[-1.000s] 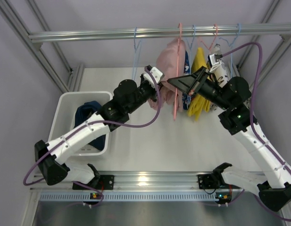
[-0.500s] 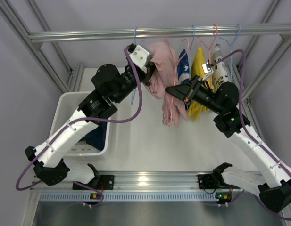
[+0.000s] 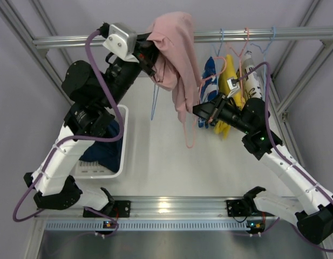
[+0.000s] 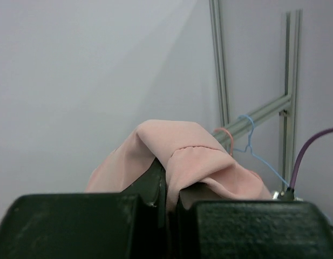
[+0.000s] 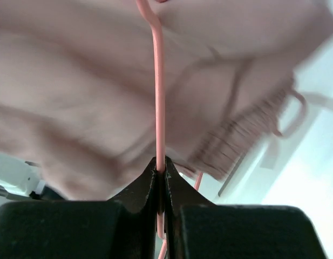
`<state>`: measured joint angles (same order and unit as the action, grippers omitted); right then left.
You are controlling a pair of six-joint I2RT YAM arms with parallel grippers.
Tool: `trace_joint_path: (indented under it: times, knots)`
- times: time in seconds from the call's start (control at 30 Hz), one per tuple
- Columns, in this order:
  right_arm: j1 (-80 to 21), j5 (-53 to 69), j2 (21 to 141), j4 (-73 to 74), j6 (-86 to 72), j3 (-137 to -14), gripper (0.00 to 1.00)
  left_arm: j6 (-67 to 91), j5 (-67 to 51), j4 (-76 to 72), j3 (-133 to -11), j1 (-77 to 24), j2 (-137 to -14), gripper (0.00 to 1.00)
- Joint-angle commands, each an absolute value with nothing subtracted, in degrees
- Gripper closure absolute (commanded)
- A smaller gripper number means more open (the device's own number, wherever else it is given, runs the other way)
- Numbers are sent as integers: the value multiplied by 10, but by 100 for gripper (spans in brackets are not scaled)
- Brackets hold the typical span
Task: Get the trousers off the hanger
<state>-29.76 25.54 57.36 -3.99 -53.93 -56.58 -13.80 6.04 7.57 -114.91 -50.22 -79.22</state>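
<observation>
My left gripper (image 3: pixel 149 55) is raised to the height of the rail and is shut on the pale pink trousers (image 3: pixel 174 48). The cloth drapes over the gripper and trails down toward the pink hanger (image 3: pixel 191 132). In the left wrist view the pink trousers (image 4: pixel 179 143) are pinched between the fingers of the left gripper (image 4: pixel 169 186). My right gripper (image 3: pixel 198 111) is shut on the hanger's thin wire (image 5: pixel 158 97). Behind that wire the pink trousers (image 5: pixel 74 108) fill the right wrist view, above the right gripper (image 5: pixel 161 168). The navy trousers (image 3: pixel 104 154) lie in the white bin (image 3: pixel 121 162).
The rail (image 3: pixel 274 35) runs across the back. An empty blue hanger (image 3: pixel 154 102) hangs left of centre. A blue patterned garment (image 3: pixel 209 70), a yellow garment (image 3: pixel 229 81) and a white item (image 3: pixel 252 75) hang at the right, close behind my right arm.
My left arm has swung up and to the left, drawing the pink trousers high over the rail. The right gripper has moved down, still holding the hanger.
</observation>
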Motion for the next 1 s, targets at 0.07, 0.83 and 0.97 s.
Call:
trace_joint_path:
  times: [0.07, 0.83, 0.97]
  knots:
    - [-298, 249, 559, -50, -515, -561, 100, -127, 49, -22, -1248, -502, -809, 100]
    - [-319, 287, 553, -47, -459, -576, 100, -166, 141, -39, -1225, -263, -640, 100]
    - [-319, 289, 556, -39, -450, -583, 100, -228, 174, -61, -1125, -206, -556, 100]
